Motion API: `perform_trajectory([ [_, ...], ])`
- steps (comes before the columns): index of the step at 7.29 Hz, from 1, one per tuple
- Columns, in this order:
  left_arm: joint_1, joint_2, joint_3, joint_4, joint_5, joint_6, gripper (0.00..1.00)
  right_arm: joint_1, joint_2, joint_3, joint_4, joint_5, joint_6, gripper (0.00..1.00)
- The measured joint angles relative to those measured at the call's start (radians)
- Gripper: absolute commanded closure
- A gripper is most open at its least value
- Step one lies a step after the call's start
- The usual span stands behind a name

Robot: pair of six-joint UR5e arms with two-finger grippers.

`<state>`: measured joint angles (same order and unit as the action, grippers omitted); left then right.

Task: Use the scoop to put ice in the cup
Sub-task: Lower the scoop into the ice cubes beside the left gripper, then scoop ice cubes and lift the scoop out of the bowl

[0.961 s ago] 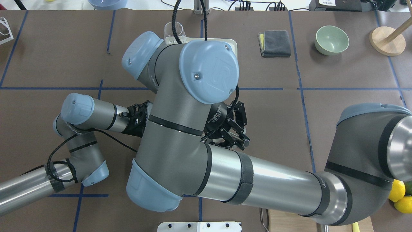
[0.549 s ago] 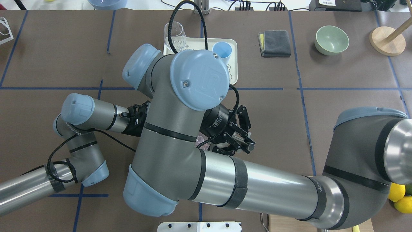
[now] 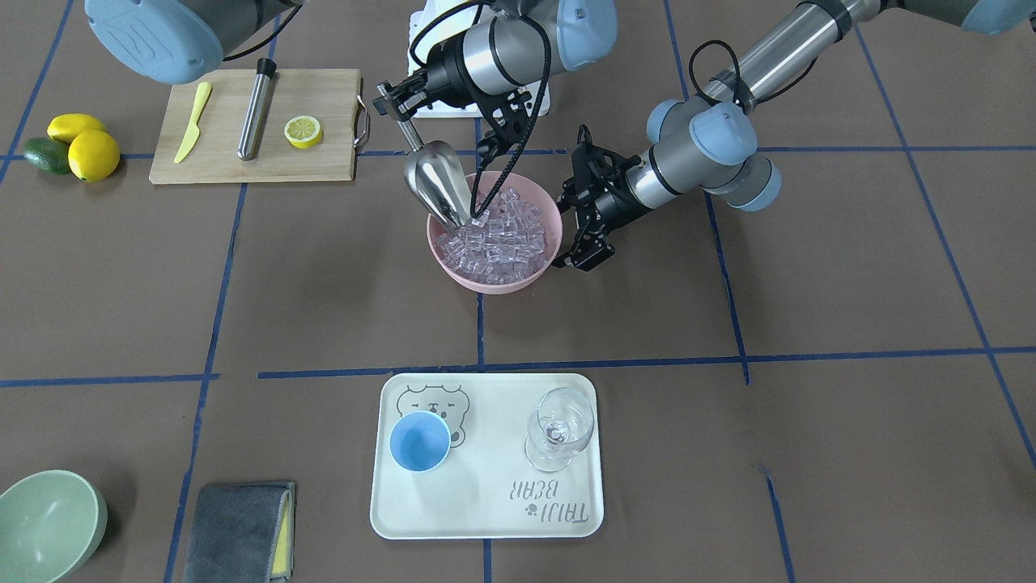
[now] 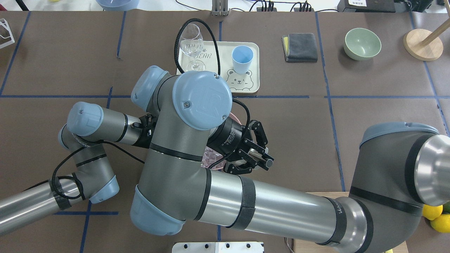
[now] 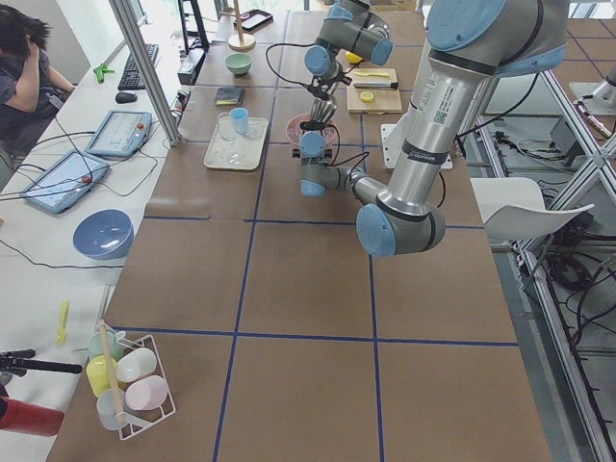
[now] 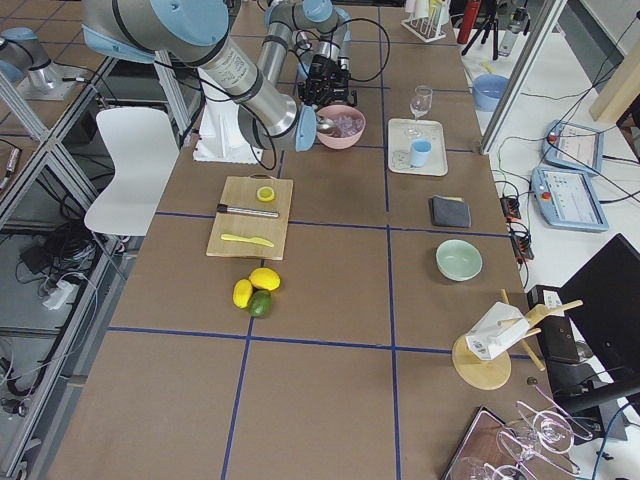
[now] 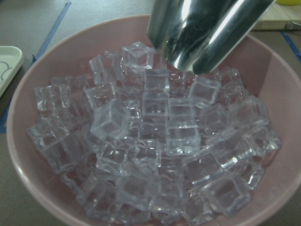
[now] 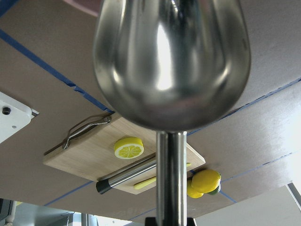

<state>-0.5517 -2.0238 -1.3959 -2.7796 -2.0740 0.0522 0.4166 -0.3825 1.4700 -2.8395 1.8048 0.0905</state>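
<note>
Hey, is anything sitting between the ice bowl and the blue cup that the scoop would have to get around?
Nothing visible. Only bare table lies between the pink bowl and the cup on the tray; the wine glass stands beside the cup, off that line.

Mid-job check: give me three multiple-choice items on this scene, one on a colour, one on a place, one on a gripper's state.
1. The bowl holding the ice is: A pink, B green, C blue.
2. The cup stands: A in the bowl, B on the tray, C under the scoop.
3. The right gripper is: A open, B out of view, C shut on the scoop.

Answers: A, a pink rim rings the cubes; B, it stands on the tray beside the wine glass; C, its fingers pinch the handle.
</note>
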Motion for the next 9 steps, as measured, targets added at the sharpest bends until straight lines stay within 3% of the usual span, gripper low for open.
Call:
perform_trajectory([
  [4, 0.002, -0.001, 0.0, 0.0, 0.0, 0.0, 0.0, -0.004, -0.021, -0.099, 0.191, -0.005, 0.014, 1.0],
  [7, 0.002, -0.001, 0.0, 0.0, 0.0, 0.0, 0.0, -0.008, -0.079, -0.096, 0.317, -0.01, 0.022, 1.0],
  [9, 0.002, -0.001, 0.0, 0.0, 0.0, 0.0, 0.0, -0.008, -0.139, -0.04, 0.37, -0.011, 0.026, 1.0],
])
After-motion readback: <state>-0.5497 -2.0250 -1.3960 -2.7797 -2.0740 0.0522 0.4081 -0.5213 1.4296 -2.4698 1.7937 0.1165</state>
